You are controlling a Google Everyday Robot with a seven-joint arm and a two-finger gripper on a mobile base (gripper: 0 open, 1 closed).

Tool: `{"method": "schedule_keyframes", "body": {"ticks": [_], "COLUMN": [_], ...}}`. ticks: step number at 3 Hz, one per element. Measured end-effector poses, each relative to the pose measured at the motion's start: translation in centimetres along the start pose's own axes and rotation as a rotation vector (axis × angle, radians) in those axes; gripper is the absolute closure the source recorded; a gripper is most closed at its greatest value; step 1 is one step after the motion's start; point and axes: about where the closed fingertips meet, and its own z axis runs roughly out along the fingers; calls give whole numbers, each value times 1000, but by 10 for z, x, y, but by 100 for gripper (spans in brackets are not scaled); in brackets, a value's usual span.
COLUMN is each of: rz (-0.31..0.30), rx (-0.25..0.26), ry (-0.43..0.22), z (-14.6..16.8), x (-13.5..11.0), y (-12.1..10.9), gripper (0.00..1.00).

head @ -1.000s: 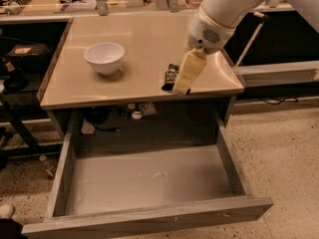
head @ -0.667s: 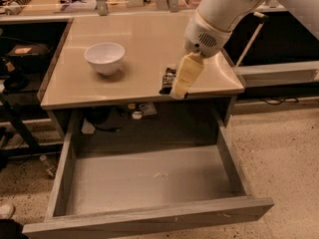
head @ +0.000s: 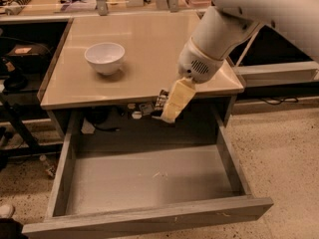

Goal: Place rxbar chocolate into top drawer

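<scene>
My gripper (head: 168,112) hangs from the white arm at the front edge of the beige counter (head: 144,39), above the back of the open top drawer (head: 149,217). It is shut on the rxbar chocolate (head: 160,98), a small dark bar that shows only as a sliver to the left of the cream fingers (head: 177,97). The bar is off the counter surface, level with its front edge. The drawer is pulled fully out, grey wood-grain, with a bare flat bottom (head: 144,180).
A white bowl (head: 104,58) stands on the counter's left part. Cables and small parts hang under the counter behind the drawer (head: 137,111). Dark shelving stands at the left (head: 20,59). Speckled floor lies to the right (head: 284,153).
The gripper has moved forward and down from the counter's right front to its front edge, carrying the dark bar off the counter to above the drawer.
</scene>
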Motion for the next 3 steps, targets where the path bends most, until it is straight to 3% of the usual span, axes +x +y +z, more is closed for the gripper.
{"method": "schedule_keyframes", "body": {"ticks": [1,2,3], "rz": [22,22,78], "rx": [-70,-70,-70], "ry": [-2,-2,-26], "z": [38,38,67], "x": [5,5,14], "y": [14,14,19], "gripper": [100,100,100]}}
